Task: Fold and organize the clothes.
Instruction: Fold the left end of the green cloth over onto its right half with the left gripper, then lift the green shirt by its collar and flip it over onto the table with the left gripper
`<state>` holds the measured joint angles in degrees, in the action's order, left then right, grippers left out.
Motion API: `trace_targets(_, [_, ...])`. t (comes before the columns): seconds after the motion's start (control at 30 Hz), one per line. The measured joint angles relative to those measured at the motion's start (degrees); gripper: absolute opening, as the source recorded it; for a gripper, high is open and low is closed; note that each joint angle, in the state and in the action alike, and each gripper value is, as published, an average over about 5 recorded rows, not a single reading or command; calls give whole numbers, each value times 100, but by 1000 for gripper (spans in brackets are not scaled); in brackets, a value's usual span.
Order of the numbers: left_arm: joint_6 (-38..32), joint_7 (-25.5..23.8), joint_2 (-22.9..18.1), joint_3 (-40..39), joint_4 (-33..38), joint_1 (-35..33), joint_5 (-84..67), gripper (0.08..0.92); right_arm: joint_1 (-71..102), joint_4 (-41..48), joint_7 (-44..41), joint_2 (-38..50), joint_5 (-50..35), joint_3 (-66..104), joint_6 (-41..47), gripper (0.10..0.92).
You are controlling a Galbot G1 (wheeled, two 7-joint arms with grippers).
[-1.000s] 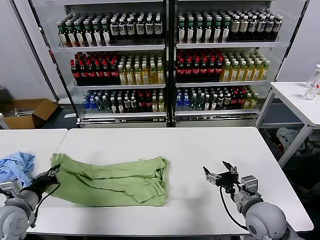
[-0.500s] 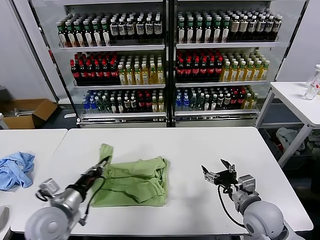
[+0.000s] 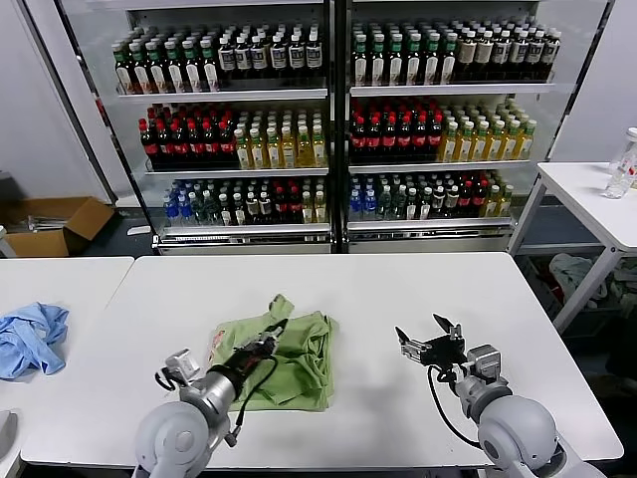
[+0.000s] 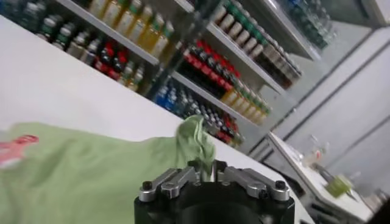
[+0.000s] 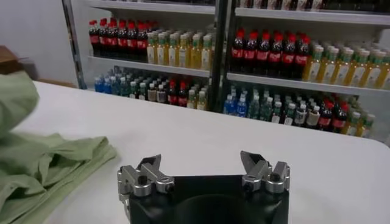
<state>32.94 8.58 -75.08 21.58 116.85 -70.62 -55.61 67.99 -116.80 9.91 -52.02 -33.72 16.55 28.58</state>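
Observation:
The light green shirt (image 3: 294,358) lies partly folded on the white table (image 3: 398,289), left of centre. My left gripper (image 3: 277,327) is shut on a bunched edge of it and holds that edge raised above the pile; a bit of the red print (image 3: 217,344) shows underneath. In the left wrist view the pinched green fabric (image 4: 196,137) rises from between the jaws of that gripper (image 4: 206,172). My right gripper (image 3: 426,344) is open and empty, low over the table to the right of the shirt. The right wrist view shows this gripper (image 5: 201,167) and the shirt (image 5: 42,164) off to one side.
A smaller light blue garment (image 3: 30,334) lies on a separate table at the far left. Drink-filled fridge shelves (image 3: 328,119) stand behind the table. Another white table (image 3: 597,199) is at the right, a cardboard box (image 3: 60,221) on the floor at the left.
My left gripper has carried the shirt's left edge up and to the right, over the rest of the shirt, narrowing the pile. The right gripper has crept slightly left.

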Motion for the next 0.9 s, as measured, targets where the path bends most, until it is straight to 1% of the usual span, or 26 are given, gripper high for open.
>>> trace_targets(0.2, [7, -178, 69, -121, 252, -103, 253, 432, -112, 96, -6, 13, -24, -59, -3, 823])
trace_targets(0.3, [-7, -166, 140, -46, 341, -202, 441, 519, -170, 133, -7, -4, -32, -96, -3, 823])
trace_targets(0.43, [-78, 13, 274, 129, 221, -292, 905, 632, -237, 180, -8, -46, -30, -146, -17, 823])
trace_targets(0.6, [-212, 344, 402, 280, -199, -324, 1550, 771, -332, 263, -17, -100, 5, -220, -79, 823])
trace_targets(0.7, [-228, 515, 448, 335, -452, -317, 1779, 814, -387, 283, -30, -124, 45, -244, -114, 823])
trace_targets(0.9, [-139, 748, 553, 404, -714, -347, 1755, 822, -403, 262, -41, -146, 108, -237, -160, 823])
